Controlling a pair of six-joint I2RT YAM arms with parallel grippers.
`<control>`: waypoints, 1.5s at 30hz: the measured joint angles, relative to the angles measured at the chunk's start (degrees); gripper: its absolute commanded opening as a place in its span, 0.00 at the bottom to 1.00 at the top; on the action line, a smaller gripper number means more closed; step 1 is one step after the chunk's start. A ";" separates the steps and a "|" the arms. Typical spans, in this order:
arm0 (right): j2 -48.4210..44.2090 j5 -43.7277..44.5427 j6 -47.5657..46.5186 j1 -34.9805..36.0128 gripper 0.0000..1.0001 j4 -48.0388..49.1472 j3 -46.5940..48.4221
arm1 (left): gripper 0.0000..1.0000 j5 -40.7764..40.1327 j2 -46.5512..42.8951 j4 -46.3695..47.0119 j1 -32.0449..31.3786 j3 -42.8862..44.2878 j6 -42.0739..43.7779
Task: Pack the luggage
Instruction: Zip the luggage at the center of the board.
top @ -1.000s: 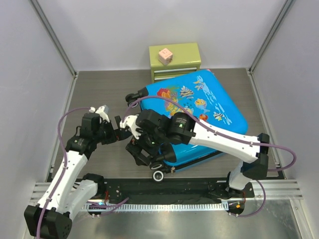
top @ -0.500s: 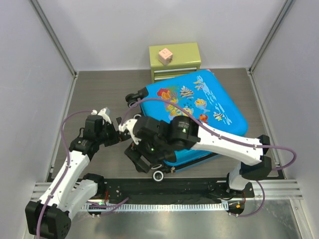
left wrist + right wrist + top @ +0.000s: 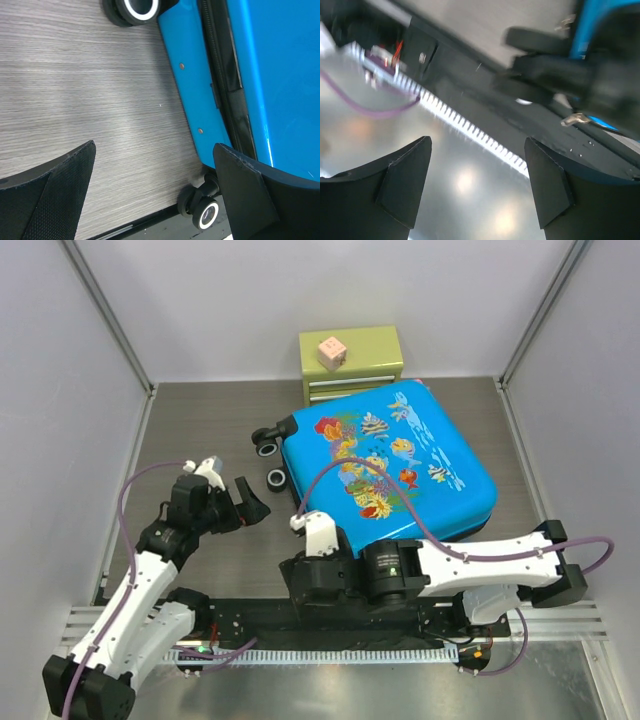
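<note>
Bright blue hard-shell luggage (image 3: 400,465), printed with colourful fish and coral, is seen lying flat and closed on a grey wood-grain counter (image 3: 200,420), filling the centre and right of the overhead view. Its printed shell is turned upward. Two black wheels (image 3: 266,443) are seen at its left end, pointing toward the upper left of the frame. Its far edge is set just in front of a small green drawer chest (image 3: 352,362) against the back wall, and a pink cube (image 3: 331,351) is seen resting on top of that chest.

In the left wrist view, the blue side of the luggage (image 3: 280,75) is shown along the right of the frame, with a black zip band running down it. One wheel (image 3: 137,6) is seen at the top edge and another at the bottom.

The left gripper (image 3: 245,502) is held just left of the wheeled end, low over the counter. Its jaws are spread wide, and bare counter and one wheel are framed between them (image 3: 154,146).

The right arm is folded low across the bottom of the overhead view, in front of the luggage. The right gripper (image 3: 477,145) is shown released, with nothing between its jaws; a black rail (image 3: 350,618) and shiny metal are seen, blurred, beyond them.
</note>
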 measured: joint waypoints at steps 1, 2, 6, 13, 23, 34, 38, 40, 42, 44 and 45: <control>-1.07 2.86 2.69 0.37 0.81 0.13 -1.22 | 1.00 -0.26 -0.35 0.00 -0.35 0.00 0.00; -2.05 5.46 5.03 0.68 0.81 0.42 -2.56 | 1.00 -0.50 -0.74 0.02 -0.63 -0.04 0.00; -3.87 12.94 12.11 1.01 0.81 1.88 -7.34 | 1.00 -0.61 -1.77 0.02 -1.01 -0.15 0.00; -0.83 19.71 17.55 1.03 0.80 5.25 -10.78 | 1.00 -0.61 -2.58 0.04 -1.33 -0.33 0.00; -0.85 24.24 22.23 1.44 0.72 8.52 -15.69 | 1.00 -0.04 -3.63 0.48 -1.36 -0.85 0.04; 0.57 27.93 22.86 1.99 0.42 11.58 -17.27 | 1.00 2.16 -4.31 1.60 -1.42 -1.42 0.04; 1.22 29.14 22.10 1.97 0.23 12.70 -17.25 | 1.00 2.86 -4.42 2.23 -1.46 -1.51 0.04; 1.22 29.18 21.84 1.97 0.16 12.74 -17.25 | 1.00 3.06 -4.68 2.45 -1.46 -1.62 0.07; 1.20 29.07 21.64 1.97 0.10 12.72 -17.25 | 1.00 3.15 -4.98 2.69 -1.46 -1.77 0.04; 0.85 28.70 21.22 1.95 0.09 12.72 -17.27 | 1.00 3.30 -5.14 2.95 -1.46 -1.88 0.07; 0.48 28.20 20.96 1.90 0.08 12.68 -17.25 | 1.00 3.34 -5.16 3.08 -1.46 -1.95 0.04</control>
